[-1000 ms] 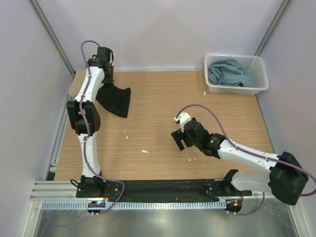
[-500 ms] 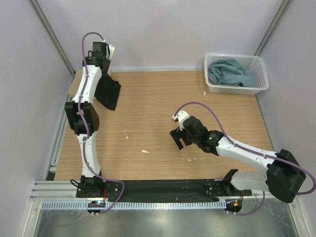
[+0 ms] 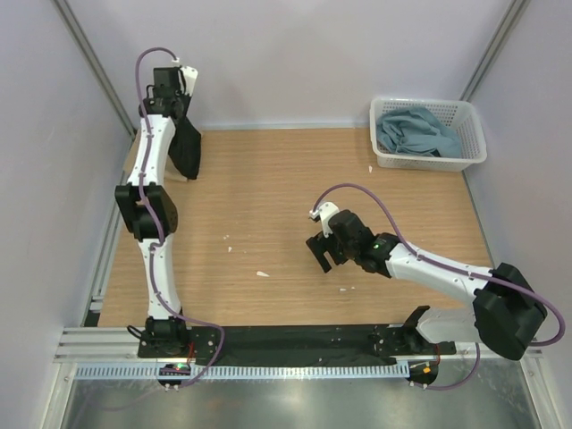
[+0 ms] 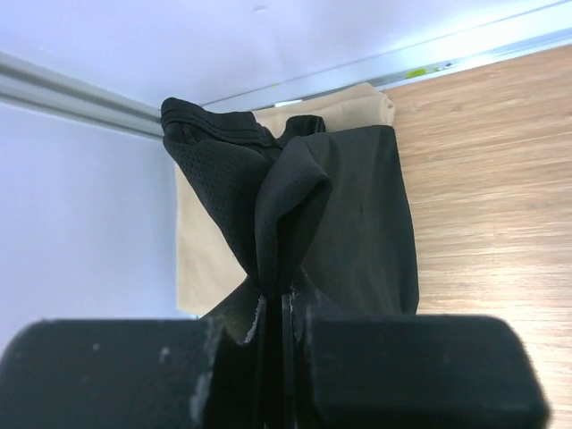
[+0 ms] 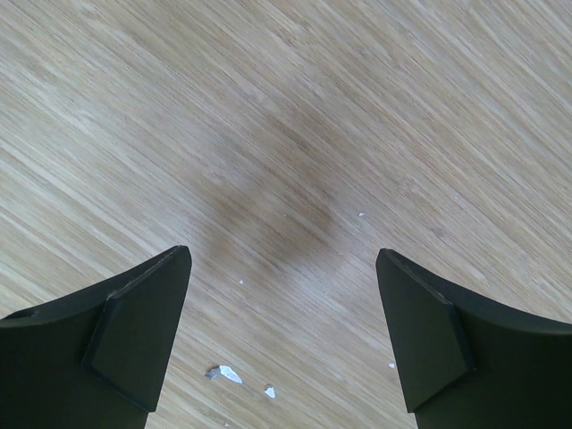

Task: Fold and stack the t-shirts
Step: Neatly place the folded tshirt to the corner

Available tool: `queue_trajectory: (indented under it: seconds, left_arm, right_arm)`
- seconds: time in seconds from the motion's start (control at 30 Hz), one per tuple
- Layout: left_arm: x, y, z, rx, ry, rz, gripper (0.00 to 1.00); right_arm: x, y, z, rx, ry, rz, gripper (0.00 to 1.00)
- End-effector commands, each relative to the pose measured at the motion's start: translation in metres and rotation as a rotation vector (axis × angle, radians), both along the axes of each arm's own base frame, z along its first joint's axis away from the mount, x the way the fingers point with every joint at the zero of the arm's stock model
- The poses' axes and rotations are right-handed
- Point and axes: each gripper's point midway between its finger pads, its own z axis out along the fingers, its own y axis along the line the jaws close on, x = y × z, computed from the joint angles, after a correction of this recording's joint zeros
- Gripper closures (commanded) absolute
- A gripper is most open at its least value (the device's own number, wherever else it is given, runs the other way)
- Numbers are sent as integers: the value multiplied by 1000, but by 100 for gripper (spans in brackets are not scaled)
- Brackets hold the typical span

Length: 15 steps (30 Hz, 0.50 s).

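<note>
left hand (image 4: pixel 284 302) clenched on black t-shirt (image 4: pixel 357 214), which hangs over tan t-shirt (image 4: pixel 198 255) at far-left worktop (image 3: pixel 286 179) corner. right hand (image 3: pixel 322 253) released, jaws wide, over worktop.

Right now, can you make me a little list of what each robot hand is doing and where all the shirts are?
left gripper: shut, pinching the black t-shirt, raised at the far left corner
black t-shirt: hanging bunched over the tan t-shirt
tan t-shirt: lying flat on the table, far left corner
right gripper: open, holding nothing, over bare wood mid-table
blue-grey shirts: crumpled in the white basket, far right corner
</note>
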Motion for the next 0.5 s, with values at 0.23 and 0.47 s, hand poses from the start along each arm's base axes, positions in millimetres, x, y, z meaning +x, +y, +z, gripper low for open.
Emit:
queue_trajectory:
  seconds: [0.23, 0.47]
  left_arm:
    - [30, 21, 11, -15, -97, -54, 100]
    - [43, 38, -3, -52, -111, -63, 100]
  right_arm:
    - [6, 6, 11, 39, -8, 3, 9]
    - [7, 10, 7, 33, 16, 14, 9]
